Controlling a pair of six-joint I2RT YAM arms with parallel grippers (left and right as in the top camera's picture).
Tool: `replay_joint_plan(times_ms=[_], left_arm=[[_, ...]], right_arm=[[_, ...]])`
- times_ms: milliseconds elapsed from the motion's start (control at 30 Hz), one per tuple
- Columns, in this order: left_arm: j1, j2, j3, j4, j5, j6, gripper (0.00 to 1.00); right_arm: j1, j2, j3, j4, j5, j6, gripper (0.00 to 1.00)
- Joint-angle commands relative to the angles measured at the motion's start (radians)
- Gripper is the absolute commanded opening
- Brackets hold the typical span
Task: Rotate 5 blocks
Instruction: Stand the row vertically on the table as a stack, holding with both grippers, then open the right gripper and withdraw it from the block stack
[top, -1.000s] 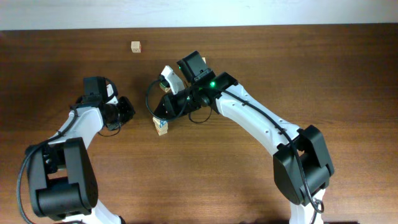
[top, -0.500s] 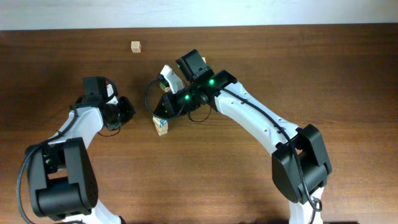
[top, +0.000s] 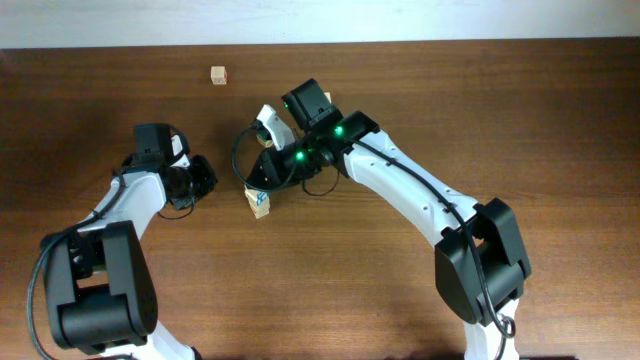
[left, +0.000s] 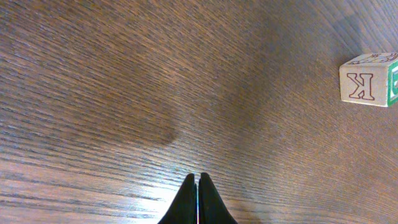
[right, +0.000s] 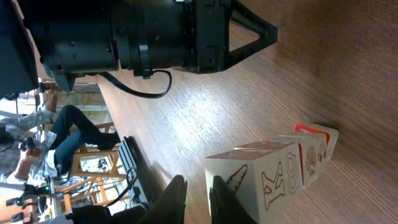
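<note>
A short tower of pale wooden blocks stands mid-table; in the right wrist view the nearest block shows red K and 8 outlines, with two more blocks below it. My right gripper hangs just over the tower's top. Its fingers stand a narrow gap apart with nothing between them, and one finger rests beside the nearest block's face. Another block sits alone at the far edge. My left gripper is shut and empty over bare wood, left of the tower; a K-faced block shows at its view's right.
The brown wooden table fills the view. My left arm lies left of the block tower, its black wrist looming across the top of the right wrist view. Room furniture shows beyond the table edge.
The right arm has barely moved, and its fingers have parted a little. The left arm and the blocks have not moved.
</note>
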Motion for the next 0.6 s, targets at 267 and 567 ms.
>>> replay_joint_plan(times_ms=[267, 567], left_arm=[[0.002, 0.006, -0.001, 0.002, -0.007, -0.005, 0.02], [0.002, -0.082, 0.21, -0.188, -0.007, 0.145, 0.0]], right_arm=[[0.003, 0.014, 0.069, -0.025, -0.026, 0.002, 0.17], [-0.13, -0.057, 0.257, -0.303, 0.033, -0.148, 0.35]])
